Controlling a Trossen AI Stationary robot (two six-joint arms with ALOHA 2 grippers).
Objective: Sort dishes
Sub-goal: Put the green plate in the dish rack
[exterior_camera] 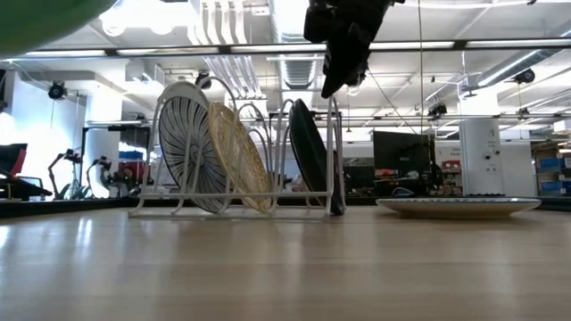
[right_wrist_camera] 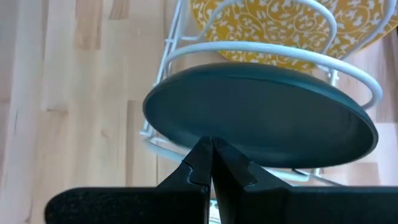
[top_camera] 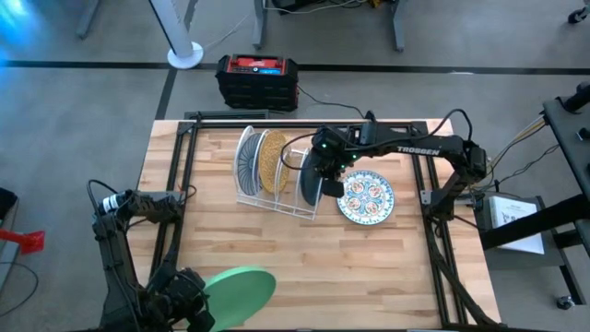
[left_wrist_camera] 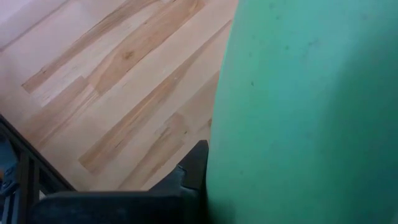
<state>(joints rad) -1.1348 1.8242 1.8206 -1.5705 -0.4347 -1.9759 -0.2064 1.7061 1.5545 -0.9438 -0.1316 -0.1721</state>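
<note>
We look down on a pale butcher-block wooden table [top_camera: 369,267] on a grey concrete floor [top_camera: 83,101]; a black-and-red case [top_camera: 257,81] sits behind it. Our left gripper [top_camera: 192,304] clamps the plain light green round plate [top_camera: 240,297] at the near edge. Our right gripper [top_camera: 329,181], fingers pressed together, hovers at the dark teal round plate [right_wrist_camera: 261,115] upright in the white wire rack [top_camera: 277,198], beside the mustard-yellow plate [top_camera: 271,160]. The blue floral plate [top_camera: 366,197] lies flat.

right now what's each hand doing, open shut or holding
left hand: shut on the green plate, held off the table.
right hand: shut, empty, above the dark teal plate in the rack.
</note>
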